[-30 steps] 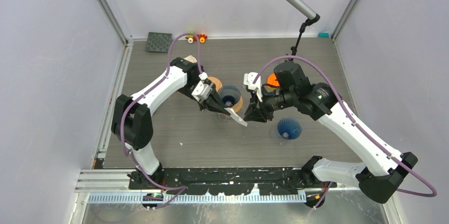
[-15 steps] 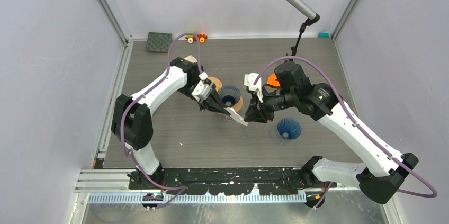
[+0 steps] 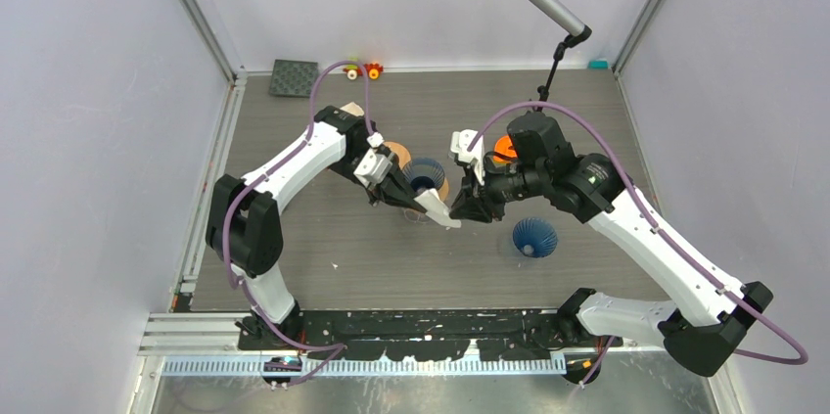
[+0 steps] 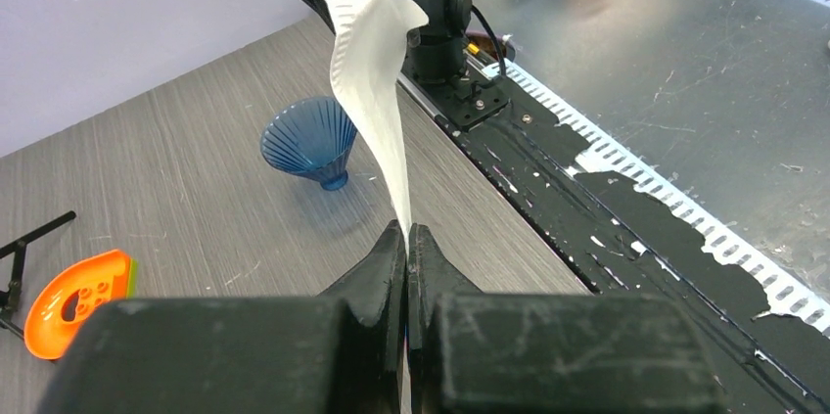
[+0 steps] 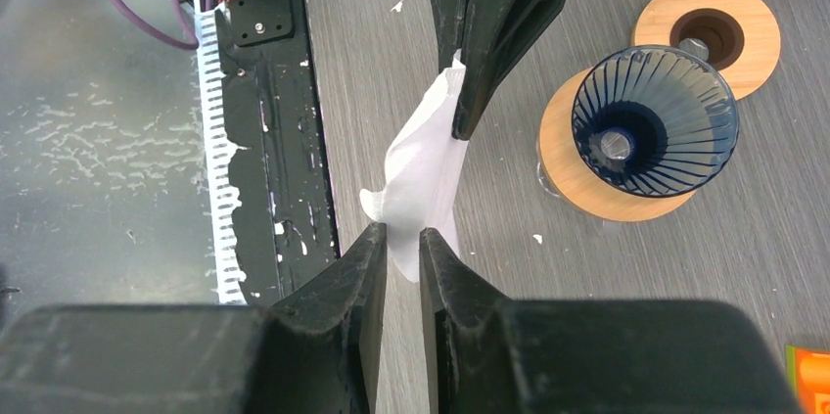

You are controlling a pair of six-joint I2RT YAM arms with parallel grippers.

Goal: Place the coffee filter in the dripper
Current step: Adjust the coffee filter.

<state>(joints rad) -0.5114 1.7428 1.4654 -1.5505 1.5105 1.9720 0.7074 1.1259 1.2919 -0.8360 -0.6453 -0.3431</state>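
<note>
My left gripper (image 3: 419, 203) (image 4: 407, 230) is shut on the white paper coffee filter (image 3: 438, 210) (image 4: 372, 71) (image 5: 423, 164), held in the air over the table's middle. My right gripper (image 3: 460, 212) (image 5: 401, 235) faces it, its jaws a narrow gap apart with the filter's free edge between the fingertips. The blue ribbed dripper (image 3: 423, 177) (image 5: 654, 120) sits upright on a round wooden stand (image 5: 573, 179), just behind the filter and apart from both grippers. The left fingers (image 5: 489, 42) show in the right wrist view, pinching the filter's far end.
A second blue dripper (image 3: 534, 236) (image 4: 311, 140) lies on the table at the right. A wooden ring (image 3: 396, 153) (image 5: 707, 37) sits behind the stand. An orange piece (image 3: 504, 148) (image 4: 78, 287) and a microphone stand (image 3: 553, 62) are farther back.
My right gripper has edged left toward the left gripper, and the filter's free end now sits between its fingertips. The left gripper has held still, shut on the filter.
</note>
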